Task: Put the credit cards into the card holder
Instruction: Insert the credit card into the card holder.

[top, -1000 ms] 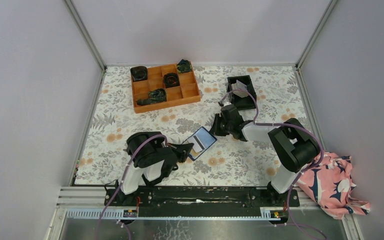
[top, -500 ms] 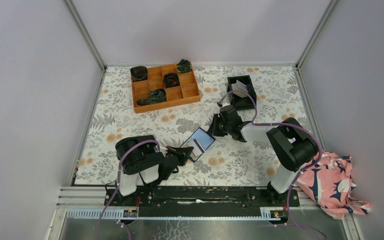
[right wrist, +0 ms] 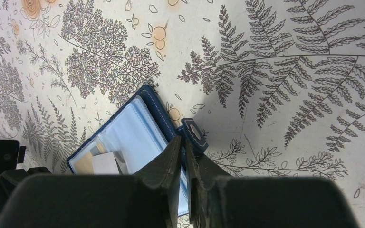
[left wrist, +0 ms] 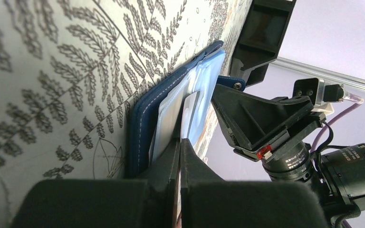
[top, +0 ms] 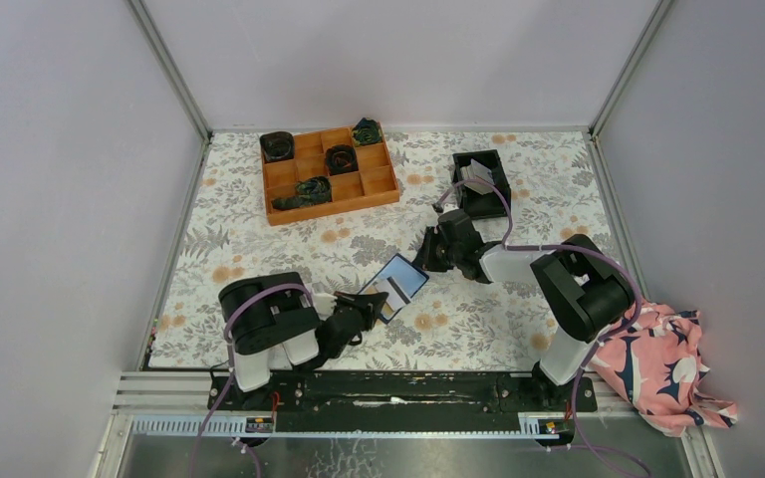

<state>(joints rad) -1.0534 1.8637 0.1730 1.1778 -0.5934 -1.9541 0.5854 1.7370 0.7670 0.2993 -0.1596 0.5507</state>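
Left end effector (left wrist: 180,142) clamps what seems a credit card (left wrist: 190,112), its far end against the card holder (left wrist: 144,116).

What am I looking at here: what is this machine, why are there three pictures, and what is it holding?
These are two robot arms bolted to the near edge of a flowery table. One picture looks down from above. The other two come from small cameras on the wrists, so each shows that arm's own fingers. On the table are an orange tray, a black bin and an open blue card holder. A pink cloth lies off to the right. The right gripper pinches the card holder's edge beside its snap tab. The left gripper is shut on a credit card, whose far end lies against the holder's pockets.
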